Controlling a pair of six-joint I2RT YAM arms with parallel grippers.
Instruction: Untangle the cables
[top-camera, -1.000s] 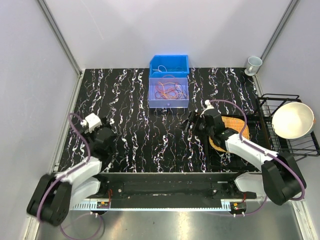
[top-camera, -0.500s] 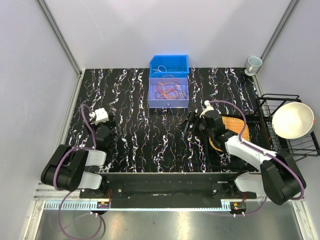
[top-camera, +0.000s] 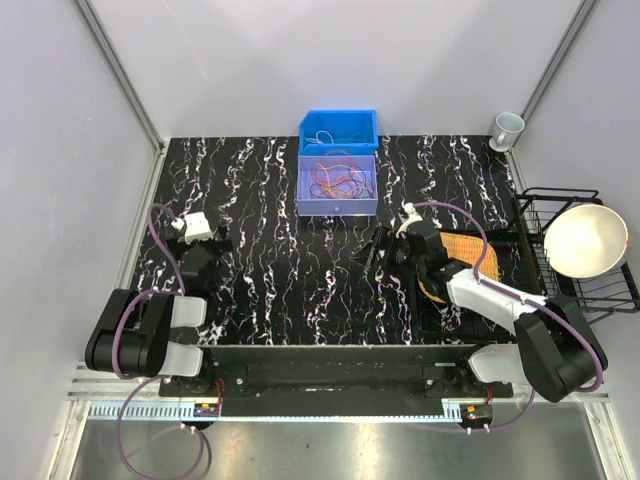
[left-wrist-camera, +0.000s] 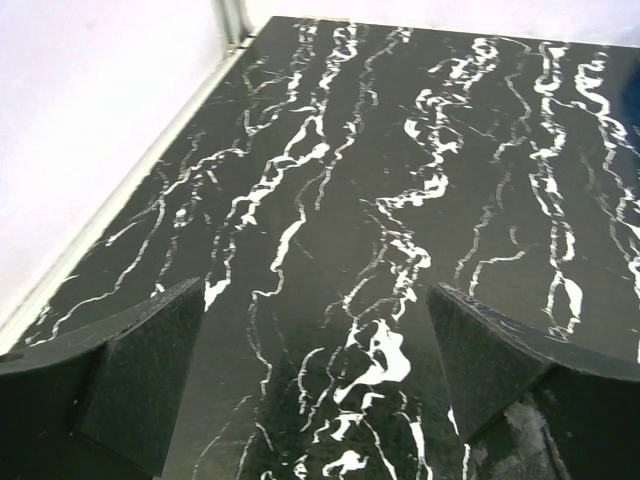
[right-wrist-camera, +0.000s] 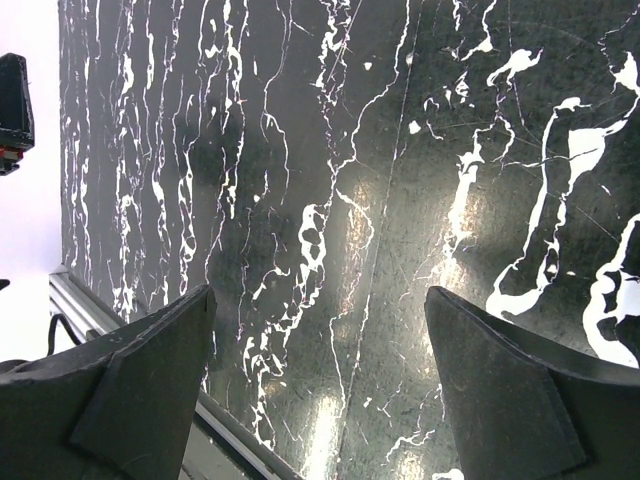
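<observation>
The cables are a loose tangle of thin orange, red, yellow and purple wires lying in the pale violet bin at the back middle of the table. A thin white wire lies in the blue bin behind it. My left gripper is open and empty over the left part of the table, far from the bins; its wrist view shows only bare marbled tabletop between the jaws. My right gripper is open and empty, in front of the violet bin; its wrist view shows only tabletop.
A woven orange mat lies under the right arm. A black wire rack holding a white bowl stands at the right edge. A pale cup stands at the back right corner. Grey walls enclose the table.
My left arm has folded back, and its gripper has swung toward the back left of the table. My right gripper has crept a little to the left.
</observation>
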